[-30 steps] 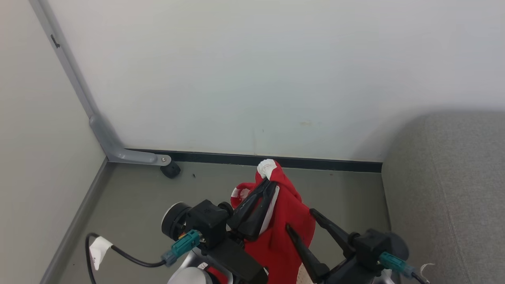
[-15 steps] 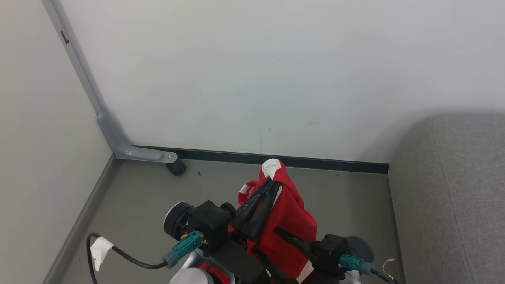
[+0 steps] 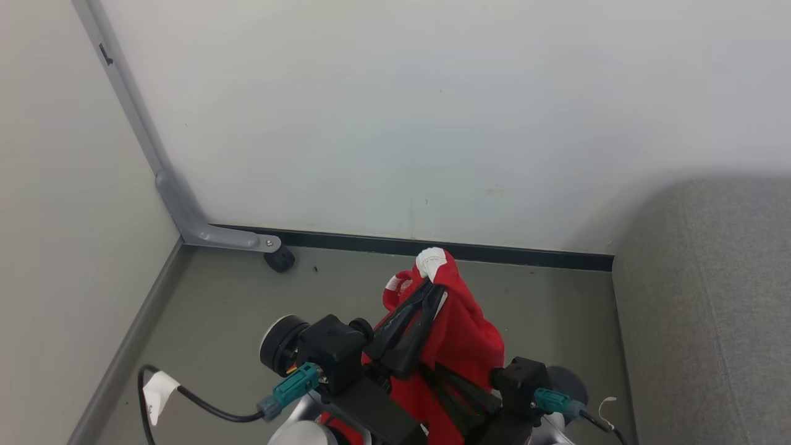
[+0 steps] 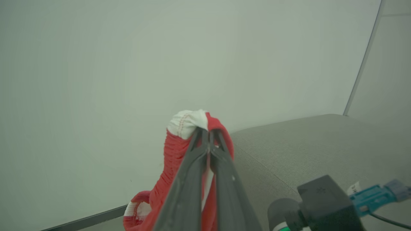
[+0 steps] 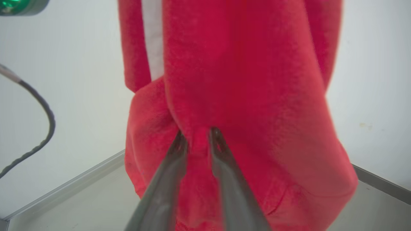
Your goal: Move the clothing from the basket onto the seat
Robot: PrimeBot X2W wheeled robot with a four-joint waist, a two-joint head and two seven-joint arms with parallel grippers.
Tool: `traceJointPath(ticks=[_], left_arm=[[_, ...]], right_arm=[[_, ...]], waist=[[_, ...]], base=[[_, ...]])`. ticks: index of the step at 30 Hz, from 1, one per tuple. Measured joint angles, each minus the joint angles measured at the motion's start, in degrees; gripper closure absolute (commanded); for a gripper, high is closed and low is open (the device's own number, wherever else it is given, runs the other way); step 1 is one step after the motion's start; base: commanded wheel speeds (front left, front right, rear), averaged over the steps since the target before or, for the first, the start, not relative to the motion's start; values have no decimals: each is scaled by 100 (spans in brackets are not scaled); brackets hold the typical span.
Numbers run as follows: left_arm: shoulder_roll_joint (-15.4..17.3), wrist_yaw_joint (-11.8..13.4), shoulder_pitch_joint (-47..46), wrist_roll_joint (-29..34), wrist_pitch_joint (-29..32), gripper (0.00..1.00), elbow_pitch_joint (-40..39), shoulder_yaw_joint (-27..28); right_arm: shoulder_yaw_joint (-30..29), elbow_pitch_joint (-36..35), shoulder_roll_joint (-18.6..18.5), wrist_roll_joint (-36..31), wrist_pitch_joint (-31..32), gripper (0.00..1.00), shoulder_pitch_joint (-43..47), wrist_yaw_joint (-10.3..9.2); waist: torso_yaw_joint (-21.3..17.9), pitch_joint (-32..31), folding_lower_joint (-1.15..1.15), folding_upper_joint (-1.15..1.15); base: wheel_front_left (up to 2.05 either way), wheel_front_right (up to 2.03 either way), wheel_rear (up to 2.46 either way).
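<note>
ok so from where I'm standing this is about halfway, at least for this one piece. The red clothing (image 3: pixel 460 327) is hanging in mid-air between the two arms, over the grey floor (image 3: pixel 235 309) near the far wall (image 3: pixel 432 111). It isn't touching the floor or anything else that I can see.

The left pincer (image 3: pixel 432 287) is clamped tight on the top of it, right under a bunched white cuff (image 3: pixel 431 261), and the rest of the fabric drapes down from there. The right pincer (image 5: pixel 197 134) sits lower down and has narrowed onto a fold in the middle of the cloth. From its own camera there's a pinch of red squeezed between the two tips, so I'd call that a grip, though maybe not fully tightened.

The seat (image 3: pixel 704 296) is off to the right, just beside the robot. It's a big grey cushion, and the part I can see is bare with nothing red on it.

So I'd say the lift is done and the carry and drop are left: let go with the left while the right keeps hold, get the cloth over the cushion, then let go with the right. I can't tell whether more pieces are waiting in the basket. The floppy lower part might drag or snag on the cushion edge on the way over.
</note>
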Motion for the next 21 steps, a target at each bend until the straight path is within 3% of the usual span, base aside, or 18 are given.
traceJointPath(ticks=[15, 16, 17, 18, 19, 21], left_arm=[[32, 1, 3, -2, 52, 100, -11, 1], [37, 1, 4, -9, 60, 91, -11, 0], [44, 1, 7, -10, 85, 62, -11, 0], [56, 1, 10, -10, 100, 41, -12, 0], [85, 7, 20, -10, 101, 0, -13, 7], [145, 15, 45, -10, 102, 0, -20, 13]], right_arm=[[-37, 341, 40, 158, -414, 100, -140, 0], [-54, 347, 41, 158, -431, 100, -164, 0], [-78, 352, 43, 159, -457, 100, -198, 0], [-110, 352, 44, 159, -483, 100, -229, 0], [-129, 356, 44, 159, -508, 100, -261, 0], [-188, 369, 51, 172, -544, 100, -335, 0]], waist=[[-1, 4, 0, 0], [-6, 3, 0, 0], [-11, 2, 0, 0], [-17, 0, 0, 0], [-27, 0, 0, 0], [-59, -5, 0, 0]], base=[[0, 0, 0], [0, 0, 0], [0, 0, 0], [0, 0, 0], [0, 0, 0], [0, 0, 0]])
